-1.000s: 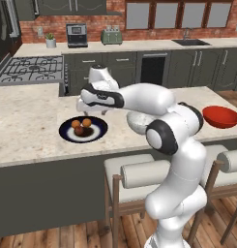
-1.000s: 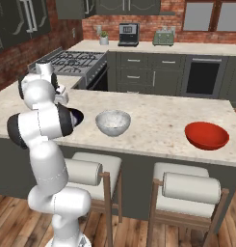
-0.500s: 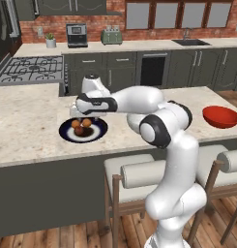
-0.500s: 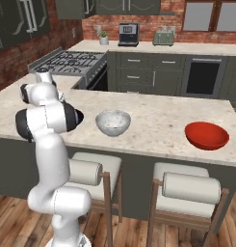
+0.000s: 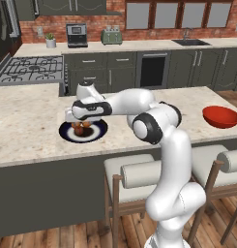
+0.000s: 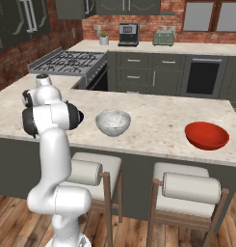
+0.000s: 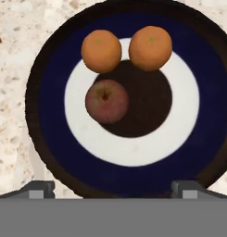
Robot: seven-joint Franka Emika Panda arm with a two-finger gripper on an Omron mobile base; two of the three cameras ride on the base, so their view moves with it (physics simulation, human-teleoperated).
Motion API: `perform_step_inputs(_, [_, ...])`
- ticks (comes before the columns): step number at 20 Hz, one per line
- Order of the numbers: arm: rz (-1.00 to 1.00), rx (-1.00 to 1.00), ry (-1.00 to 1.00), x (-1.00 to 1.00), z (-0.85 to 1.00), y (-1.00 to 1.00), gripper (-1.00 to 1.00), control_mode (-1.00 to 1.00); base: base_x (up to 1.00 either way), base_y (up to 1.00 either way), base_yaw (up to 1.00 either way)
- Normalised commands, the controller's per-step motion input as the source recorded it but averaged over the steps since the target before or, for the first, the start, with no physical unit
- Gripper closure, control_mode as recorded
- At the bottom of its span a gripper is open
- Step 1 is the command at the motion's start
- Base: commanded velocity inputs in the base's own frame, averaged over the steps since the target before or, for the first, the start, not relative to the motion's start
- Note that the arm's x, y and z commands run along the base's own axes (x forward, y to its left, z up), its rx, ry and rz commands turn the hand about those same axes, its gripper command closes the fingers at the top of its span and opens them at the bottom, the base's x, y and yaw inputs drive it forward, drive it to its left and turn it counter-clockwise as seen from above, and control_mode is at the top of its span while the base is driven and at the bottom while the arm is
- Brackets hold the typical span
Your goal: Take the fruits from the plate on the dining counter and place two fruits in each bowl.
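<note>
Gripper (image 7: 113,187) w/ jaws apart (nothing btwn them) hangs right over plate (image 7: 45,88); red fruit (image 7: 107,101) nearest the tips, two orange fruits (image 7: 101,51) beyond it.

Two orange fruits (image 7: 101,51) and a red-brown apple (image 7: 107,101) sit on a navy, white-ringed plate (image 7: 50,92). The surface (image 5: 23,131) is speckled beige. One bowl (image 6: 206,136) is red, the other (image 6: 113,122) mottled grey-white.
</note>
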Motion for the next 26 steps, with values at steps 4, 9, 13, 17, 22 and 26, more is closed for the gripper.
perform_step_inputs(4, [0.0,0.0,0.0,0.11,-0.31,0.0,-1.0,-1.0,0.0,0.0,0.0])
perform_step_inputs(9, [0.01,0.0,0.0,0.27,-0.37,0.04,-1.0,-1.0,0.0,0.0,0.0])
perform_step_inputs(13, [0.01,-0.01,0.0,0.23,-0.29,0.11,-1.0,-1.0,0.0,0.0,0.0])
perform_step_inputs(17, [0.01,0.0,0.0,0.22,-0.19,0.1,-1.0,-1.0,0.0,0.0,0.0])
perform_step_inputs(22, [0.0,0.0,0.0,0.16,-0.01,0.0,-1.0,-1.0,0.0,0.0,0.0])
perform_step_inputs(26, [0.0,0.0,0.0,0.17,-0.07,0.0,-1.0,-1.0,0.0,0.0,0.0])
